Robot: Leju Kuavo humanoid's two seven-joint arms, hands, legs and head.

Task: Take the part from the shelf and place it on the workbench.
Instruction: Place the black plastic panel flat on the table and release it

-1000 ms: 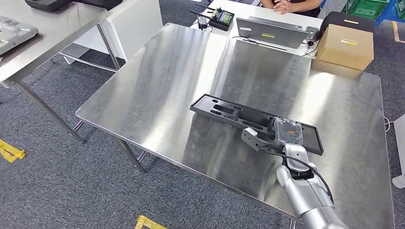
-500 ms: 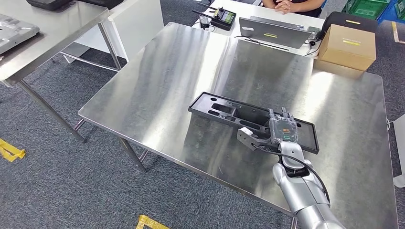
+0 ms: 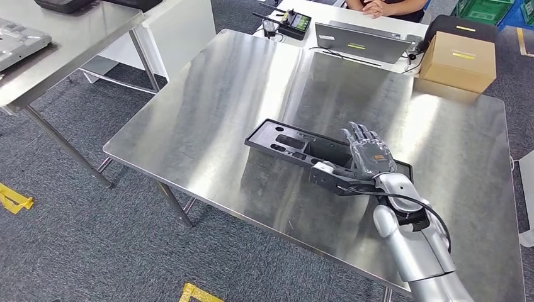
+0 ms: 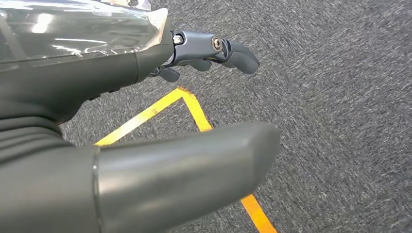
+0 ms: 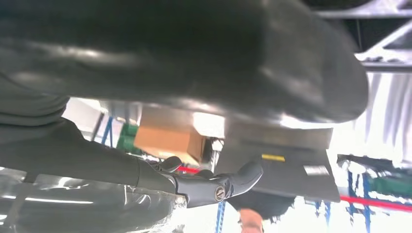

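Note:
The part is a long flat black tray-like piece with cut-outs, lying flat on the steel workbench near its front right. My right hand hovers over the part's right end with its fingers spread and raised, holding nothing; that end is hidden behind the hand. The right wrist view, from under the thick thumb, has the dark fingers stretched out and empty. My left hand hangs over grey carpet, its fingers loosely extended and holding nothing.
A laptop, a cardboard box and a small controller sit along the workbench's far edge, where a person's hands rest. Another steel table stands at the left. Yellow tape marks the carpet.
My right hand has let go of the part and lifted off it, its fingers opening upward. The part stays flat on the workbench, shifted slightly left.

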